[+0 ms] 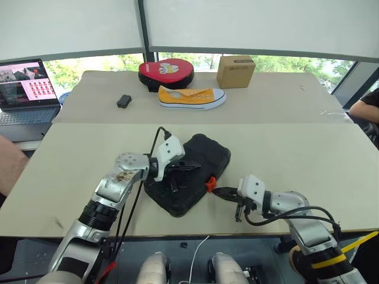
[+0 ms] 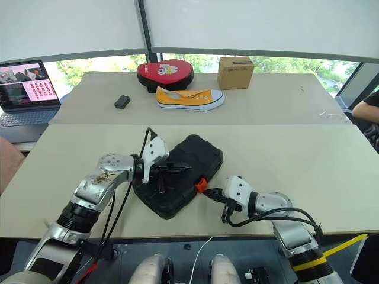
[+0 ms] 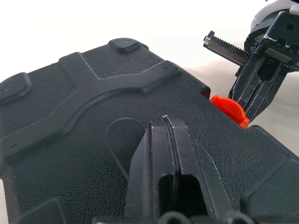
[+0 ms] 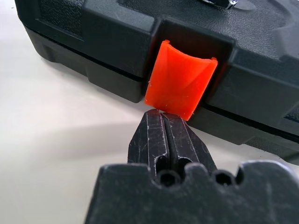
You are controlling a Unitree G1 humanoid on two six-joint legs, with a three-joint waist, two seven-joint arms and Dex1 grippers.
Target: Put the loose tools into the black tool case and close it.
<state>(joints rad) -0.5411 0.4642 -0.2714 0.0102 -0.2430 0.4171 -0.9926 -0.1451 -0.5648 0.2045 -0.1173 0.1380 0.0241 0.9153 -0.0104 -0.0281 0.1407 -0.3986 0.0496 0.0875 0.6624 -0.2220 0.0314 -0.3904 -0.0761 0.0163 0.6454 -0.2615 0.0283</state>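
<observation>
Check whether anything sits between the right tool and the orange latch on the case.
Nothing visible does. The right tool, shut, has its tips right at the lower edge of the orange latch on the closed black tool case.

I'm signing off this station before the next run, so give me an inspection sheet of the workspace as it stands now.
Surface: two beige tables pushed together.
Job's things: black tool case lies shut on the near table; its orange latch faces the right gripper. Loose tools: nothing seen.
Clutter: yellow shoe, round red-and-black pad, cardboard box and a small dark object on the far table.
Grippers: left gripper shut, tips resting on the case lid; right gripper shut, tips at the latch's lower edge.
Cables: black cables run along both arms.
Surroundings: open laptop at far left; window blinds behind; a person's arm at far right.
</observation>
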